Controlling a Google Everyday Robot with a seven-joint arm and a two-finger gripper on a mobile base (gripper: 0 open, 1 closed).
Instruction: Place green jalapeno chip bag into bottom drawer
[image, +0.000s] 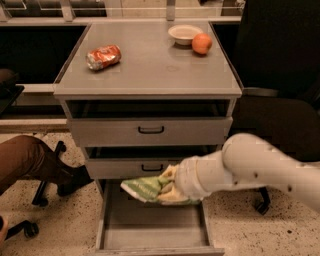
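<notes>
The green jalapeno chip bag (142, 188) is a crumpled light-green foil bag held in my gripper (167, 190). The gripper is shut on it and hangs just above the open bottom drawer (150, 230), near the drawer's back and below the middle drawer front. The bottom drawer is pulled out and shows a plain grey tray interior. My white arm reaches in from the right.
A crushed orange-red can (103, 56), a white bowl (184, 34) and an orange (202, 44) sit on the cabinet top (150, 65). Two upper drawers with black handles (151, 130) are slightly open. A person's leg and shoe (45, 165) and a chair base are at the left. A dark office chair (280, 110) stands at the right.
</notes>
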